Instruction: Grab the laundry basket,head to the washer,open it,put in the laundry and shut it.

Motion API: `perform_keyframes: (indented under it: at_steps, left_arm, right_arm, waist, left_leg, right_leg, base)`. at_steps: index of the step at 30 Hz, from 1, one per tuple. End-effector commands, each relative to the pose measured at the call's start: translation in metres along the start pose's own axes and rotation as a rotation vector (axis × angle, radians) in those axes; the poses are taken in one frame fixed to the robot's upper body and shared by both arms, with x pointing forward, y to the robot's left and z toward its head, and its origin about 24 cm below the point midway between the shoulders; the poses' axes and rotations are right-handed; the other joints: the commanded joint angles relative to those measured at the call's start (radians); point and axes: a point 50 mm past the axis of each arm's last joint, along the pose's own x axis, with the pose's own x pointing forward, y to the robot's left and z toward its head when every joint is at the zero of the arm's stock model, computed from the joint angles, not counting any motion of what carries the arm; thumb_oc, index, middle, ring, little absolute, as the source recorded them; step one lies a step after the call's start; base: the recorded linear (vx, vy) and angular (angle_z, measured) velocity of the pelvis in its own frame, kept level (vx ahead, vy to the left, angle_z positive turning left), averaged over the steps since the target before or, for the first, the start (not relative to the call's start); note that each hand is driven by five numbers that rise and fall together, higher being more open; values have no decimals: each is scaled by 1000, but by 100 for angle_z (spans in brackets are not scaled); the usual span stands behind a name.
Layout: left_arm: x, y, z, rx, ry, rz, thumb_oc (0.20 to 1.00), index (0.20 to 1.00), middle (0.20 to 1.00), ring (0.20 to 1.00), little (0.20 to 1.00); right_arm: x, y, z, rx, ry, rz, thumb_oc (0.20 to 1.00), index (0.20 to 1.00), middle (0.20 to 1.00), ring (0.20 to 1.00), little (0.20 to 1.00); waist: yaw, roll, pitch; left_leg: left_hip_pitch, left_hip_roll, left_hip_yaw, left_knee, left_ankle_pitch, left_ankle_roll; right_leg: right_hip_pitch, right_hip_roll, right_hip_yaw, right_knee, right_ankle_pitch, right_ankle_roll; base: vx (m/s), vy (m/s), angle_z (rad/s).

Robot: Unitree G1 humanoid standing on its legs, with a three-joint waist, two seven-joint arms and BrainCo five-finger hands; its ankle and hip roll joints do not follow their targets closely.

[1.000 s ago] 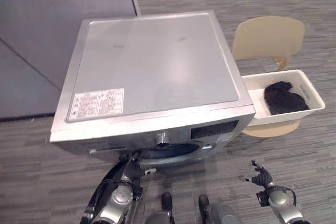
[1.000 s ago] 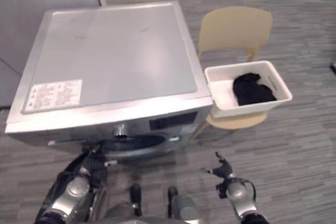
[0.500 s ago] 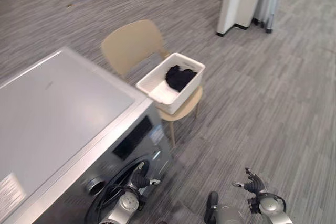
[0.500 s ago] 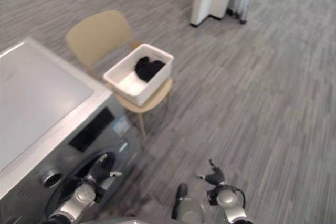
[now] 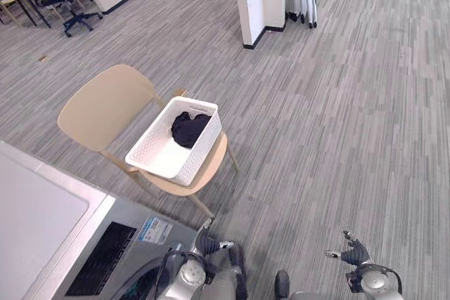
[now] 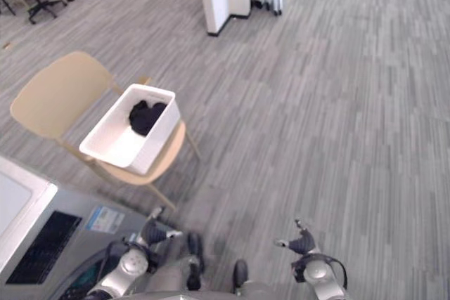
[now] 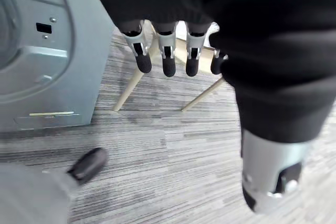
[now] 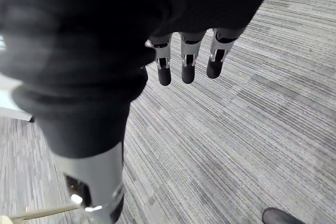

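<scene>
Laundry basket (image 5: 174, 148) on chair (image 5: 119, 121) should be approached squarely and gripped at both rims, left hand (image 7: 173, 51) and right hand (image 8: 186, 59) being relaxed open, empty.

The washer (image 5: 77, 244) beside the left hand (image 5: 208, 245) is cut off by the picture's edge, so its door shows as a sliver and whether it is latched cannot be told. Ahead of that hand, the basket (image 5: 174, 138) hides most of the chair (image 5: 112, 114) seat, and the dark laundry (image 5: 188, 128) inside is too small to tell apart into garments. In the wrist view, the left hand's cover hides the chair's upper part.
</scene>
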Motion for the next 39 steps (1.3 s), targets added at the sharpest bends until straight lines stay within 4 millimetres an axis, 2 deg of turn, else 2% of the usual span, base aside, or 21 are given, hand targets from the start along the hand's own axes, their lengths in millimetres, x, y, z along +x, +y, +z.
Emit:
perform_keyframes:
  at_steps: [1,3,5,7,9,10,11,12,14,18,19,22,23,24,26,30,32,33,34,38,39]
  left_arm:
    - [6,11,18,43,-78,37,1000,1000,1000,1000,1000]
    - [4,9,12,29,-60,37,1000,1000,1000,1000,1000]
    - [3,7,8,22,-42,40,1000,1000,1000,1000,1000]
    - [2,11,5,10,-33,60,1000,1000,1000,1000,1000]
    - [1,16,2,2,-22,79,1000,1000,1000,1000,1000]
    - [0,20,0,5,-19,92,1000,1000,1000,1000,1000]
    - [0,29,0,6,-17,124,1000,1000,1000,1000,1000]
    - [0,32,-1,8,-15,137,1000,1000,1000,1000,1000]
    - [0,35,-1,9,-16,150,1000,1000,1000,1000,1000]
    - [1,37,0,-15,-17,167,1000,1000,1000,1000,1000]
    - [2,36,0,-18,-9,169,1000,1000,1000,1000,1000]
    - [5,35,-1,-28,10,162,1000,1000,1000,1000,1000]
    - [5,33,-2,-29,17,151,1000,1000,1000,1000,1000]
    - [6,32,-3,-32,23,148,1000,1000,1000,1000,1000]
    - [3,29,-8,-53,43,135,1000,1000,1000,1000,1000]
    - [0,32,-15,-85,67,149,1000,1000,1000,1000,1000]
    - [1,38,-12,-75,58,165,1000,1000,1000,1000,1000]
    - [1,42,-10,-71,46,173,1000,1000,1000,1000,1000]
    - [0,44,-10,-66,44,175,1000,1000,1000,1000,1000]
    - [-3,45,-15,-39,58,174,1000,1000,1000,1000,1000]
    - [-7,47,-21,-38,71,178,1000,1000,1000,1000,1000]
  right_arm:
    - [3,-16,21,34,-104,-72,1000,1000,1000,1000,1000]
    - [2,-16,19,15,-102,-65,1000,1000,1000,1000,1000]
    - [2,-11,17,10,-92,-50,1000,1000,1000,1000,1000]
    - [4,-5,18,-7,-87,-26,1000,1000,1000,1000,1000]
    - [4,0,21,-14,-94,-6,1000,1000,1000,1000,1000]
    - [5,1,21,-22,-94,-2,1000,1000,1000,1000,1000]
    - [7,2,28,-33,-115,7,1000,1000,1000,1000,1000]
    - [7,2,32,-30,-129,5,1000,1000,1000,1000,1000]
    - [8,2,36,-24,-145,6,1000,1000,1000,1000,1000]
    - [12,-5,49,-29,-186,-5,1000,1000,1000,1000,1000]
    - [13,-6,50,-26,-190,-8,1000,1000,1000,1000,1000]
    - [12,-9,45,-26,-167,-17,1000,1000,1000,1000,1000]
    - [12,-9,41,-29,-151,-12,1000,1000,1000,1000,1000]
    - [11,-8,39,-21,-143,-10,1000,1000,1000,1000,1000]
    - [9,-6,31,-5,-123,4,1000,1000,1000,1000,1000]
    - [8,-8,34,-5,-140,-4,1000,1000,1000,1000,1000]
    - [8,-14,41,-13,-175,-29,1000,1000,1000,1000,1000]
    - [6,-16,43,-17,-190,-40,1000,1000,1000,1000,1000]
    - [6,-17,44,-29,-197,-40,1000,1000,1000,1000,1000]
    - [4,-21,55,-72,-253,-48,1000,1000,1000,1000,1000]
    - [2,-26,70,-117,-324,-59,1000,1000,1000,1000,1000]
  waist:
    - [18,5,43]
    - [17,21,25]
    - [21,15,9]
    - [35,-14,-7]
    - [54,-41,-17]
    - [63,-52,-18]
    - [61,-61,-9]
    - [58,-60,-5]
    - [52,-50,0]
    - [35,-18,14]
    - [25,-14,19]
    - [-2,-25,41]
    - [-7,-35,40]
    - [-4,-49,36]
    - [-1,-69,20]
    - [1,-73,10]
    - [-10,-77,13]
    - [-30,-74,9]
    - [-36,-72,5]
    - [-39,-73,-8]
    - [-33,-76,-16]
  left_leg:
    - [44,-16,53,-36,6,11]
    - [76,-8,71,-84,35,23]
    - [85,-11,57,-56,66,28]
    - [94,-22,49,-19,32,49]
    - [113,-36,40,9,-8,74]
    - [127,-46,35,21,-32,90]
    - [166,-64,9,26,-61,117]
    - [184,-69,-14,21,-69,125]
    - [209,-71,-40,9,-73,131]
    - [260,-83,-132,-17,-75,126]
    - [267,-89,-172,-17,-77,124]
    - [268,-118,-292,24,-100,113]
    - [267,-131,-318,40,-110,108]
    - [263,-146,-331,64,-124,102]
    - [238,-153,-355,129,-145,82]
    - [233,-132,-341,117,-141,72]
    - [216,-105,-274,117,-136,71]
    - [228,-56,-170,86,-140,81]
    - [234,-45,-144,79,-139,83]
    - [241,-42,-125,66,-137,85]
    - [252,-47,-124,52,-137,89]
  right_leg:
    - [42,-56,58,73,-145,132]
    - [63,-36,55,74,-159,135]
    - [84,-40,56,87,-174,133]
    - [101,-68,49,125,-197,141]
    - [78,-92,39,234,-195,160]
    - [52,-108,31,321,-169,185]
    - [-27,-127,38,501,-73,228]
    - [-69,-121,53,566,-47,234]
    - [-122,-106,74,604,-52,224]
    - [-211,-63,137,485,-130,169]
    - [-248,-39,196,449,-123,162]
    - [-296,7,398,340,-66,177]
    - [-292,13,428,325,-54,175]
    - [-267,-3,431,296,-42,175]
    - [-216,-40,367,241,-29,160]
    - [-187,-53,297,217,-33,153]
    - [-177,-72,248,216,-43,149]
    - [-172,-87,199,212,-55,151]
    - [-169,-91,182,211,-57,153]
    - [-153,-101,153,211,-67,158]
    - [-142,-107,145,212,-72,161]
  base:
    - [283,63,11]
    - [336,76,3]
    - [356,69,-2]
    - [340,65,1]
    - [257,61,14]
    - [247,79,23]
    - [209,54,36]
    - [144,31,74]
    - [121,-8,113]
    - [169,-63,68]
    - [164,-146,111]
    - [122,-202,157]
    - [95,-213,208]
    - [100,-210,181]
    - [117,-332,150]
    - [77,-160,105]
    - [37,-100,36]
    - [61,-44,82]
    - [102,3,154]
    - [141,41,59]
    - [118,46,2]
